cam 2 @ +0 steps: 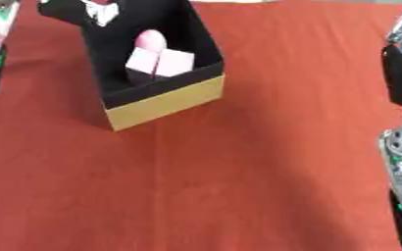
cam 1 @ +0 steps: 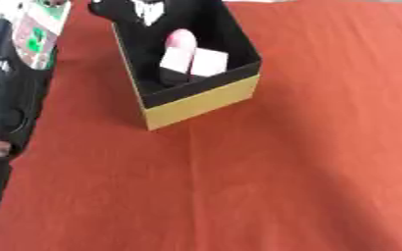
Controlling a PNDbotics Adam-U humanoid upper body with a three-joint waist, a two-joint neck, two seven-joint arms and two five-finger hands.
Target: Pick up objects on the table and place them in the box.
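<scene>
While parked on rust-red cloth [cam 1: 282,186], black-walled, gold-fronted cardboard box [cam 1: 206,100] cradling pale pink blocks [cam 1: 191,58]; hands' finger state impossible to tell.

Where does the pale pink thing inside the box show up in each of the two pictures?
Left eye view: pink thing sits inside the box, upper middle.
Right eye view: it shows upper left of centre.
Shared landmark: the box's yellow front wall on the red cloth.

Open black box [cam 1: 206,95] with a gold front, upper middle; inside lie pale pink pieces [cam 2: 157,60].
</scene>
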